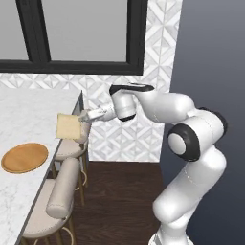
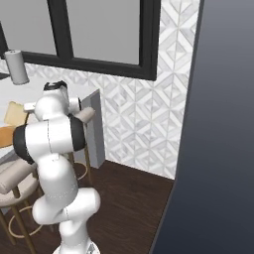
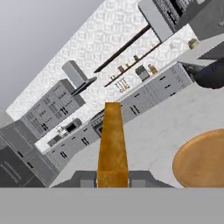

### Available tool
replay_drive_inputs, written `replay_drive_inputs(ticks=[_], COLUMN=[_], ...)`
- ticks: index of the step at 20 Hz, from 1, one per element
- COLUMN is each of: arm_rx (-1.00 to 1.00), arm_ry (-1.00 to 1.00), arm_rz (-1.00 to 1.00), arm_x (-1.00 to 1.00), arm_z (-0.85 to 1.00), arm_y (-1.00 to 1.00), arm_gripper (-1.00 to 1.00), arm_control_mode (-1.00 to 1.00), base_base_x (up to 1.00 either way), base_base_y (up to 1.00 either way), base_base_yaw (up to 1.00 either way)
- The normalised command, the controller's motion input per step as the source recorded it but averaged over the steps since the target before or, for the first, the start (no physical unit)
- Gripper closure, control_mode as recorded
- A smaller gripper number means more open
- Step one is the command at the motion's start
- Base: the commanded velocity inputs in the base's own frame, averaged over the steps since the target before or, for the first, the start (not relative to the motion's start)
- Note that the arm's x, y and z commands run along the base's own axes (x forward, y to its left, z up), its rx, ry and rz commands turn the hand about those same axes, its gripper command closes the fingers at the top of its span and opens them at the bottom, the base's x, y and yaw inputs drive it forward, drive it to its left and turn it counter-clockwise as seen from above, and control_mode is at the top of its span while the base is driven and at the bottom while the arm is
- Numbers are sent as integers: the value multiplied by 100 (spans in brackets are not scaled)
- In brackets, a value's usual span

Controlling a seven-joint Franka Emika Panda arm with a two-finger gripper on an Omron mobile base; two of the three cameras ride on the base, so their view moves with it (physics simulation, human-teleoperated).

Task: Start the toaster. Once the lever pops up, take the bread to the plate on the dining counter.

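Now, from the left base view, the gripper (image 1: pixel 84 116) is clamped on one edge of the bread (image 1: pixel 69 127), which hangs upright in the air just past the near end of the dining counter (image 1: pixel 38 107), above the cushioned stools (image 1: pixel 64 184) tucked beneath it. The plate (image 1: pixel 25 157) lies flat on the counter, further in from the edge and lower than the slice, so I judge the carry is nearly done and the placing is what remains: the arm should reach on over the counter until the slice sits above the plate's middle, then come down gently. From the right base view the robot's own body blocks much of the work, yet the bread (image 2: pixel 13 113) peeps out to its left with a sliver of the plate (image 2: pixel 5 136) below it, and a roll of paper towel (image 2: pixel 17 67) stands far back on the counter, well apart from the path. From the hand view the slice (image 3: pixel 113 141) is seen edge-on, rising straight between the closed fingers, with the plate (image 3: pixel 202 159) off to one side rather than in line. It would be wise to tip the slice flat before letting go, since released upright it may roll or topple off the rim.
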Motion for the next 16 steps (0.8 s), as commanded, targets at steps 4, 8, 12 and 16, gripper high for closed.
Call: replay_drive_inputs(ticks=[4,8,12,16], arm_rx=[0,0,-2,-7], arm_ry=[8,4,2,0], arm_rz=[29,25,13,5], arm_x=[-13,-22,-5,-1], arm_z=[-7,-2,-2,-23], arm_y=[52,39,36,37], arm_gripper=[100,100,100,100], arm_control_mode=[-100,-100,-100,-100], base_base_x=[0,0,0,0], base_base_y=[0,0,0,0], base_base_yaw=[0,0,0,0])
